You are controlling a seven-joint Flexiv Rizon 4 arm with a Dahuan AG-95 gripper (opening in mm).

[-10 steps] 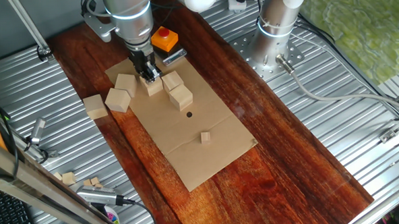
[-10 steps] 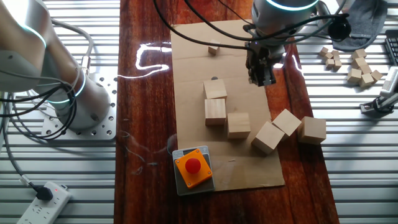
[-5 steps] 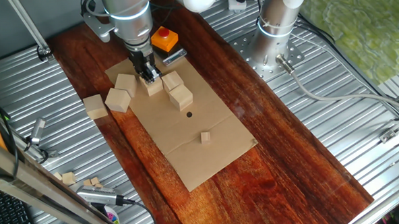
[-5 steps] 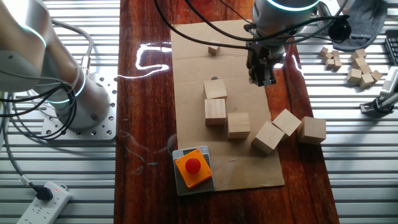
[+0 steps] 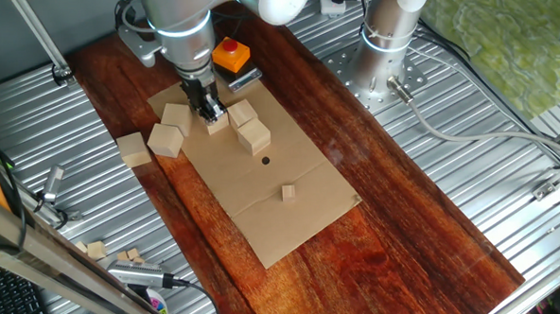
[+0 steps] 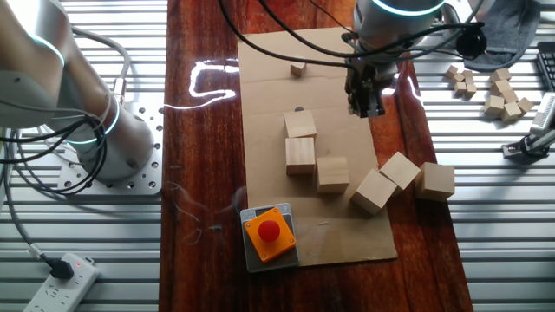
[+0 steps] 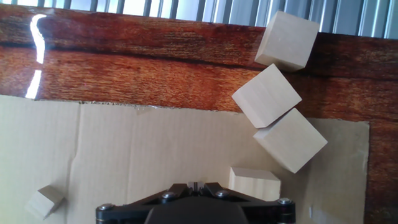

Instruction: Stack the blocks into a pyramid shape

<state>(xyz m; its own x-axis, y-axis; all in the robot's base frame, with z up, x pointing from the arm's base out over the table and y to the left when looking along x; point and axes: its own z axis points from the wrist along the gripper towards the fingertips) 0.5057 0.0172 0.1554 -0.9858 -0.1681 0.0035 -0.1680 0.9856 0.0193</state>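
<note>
Several pale wooden blocks lie singly, none on top of another. Three sit close together on the cardboard. Three more touch in a loose row at the cardboard's edge. In the hand view that row runs down the right side, with another block just right of my gripper. My gripper is shut and empty, hanging above the cardboard between the two groups.
A tiny wooden cube lies apart on the cardboard sheet. An orange box with a red button sits at the cardboard's end. Small loose cubes lie on the ribbed metal. My own arm's base stands beside the wooden board.
My gripper has shifted very slightly and stays shut. The blocks have not moved.
</note>
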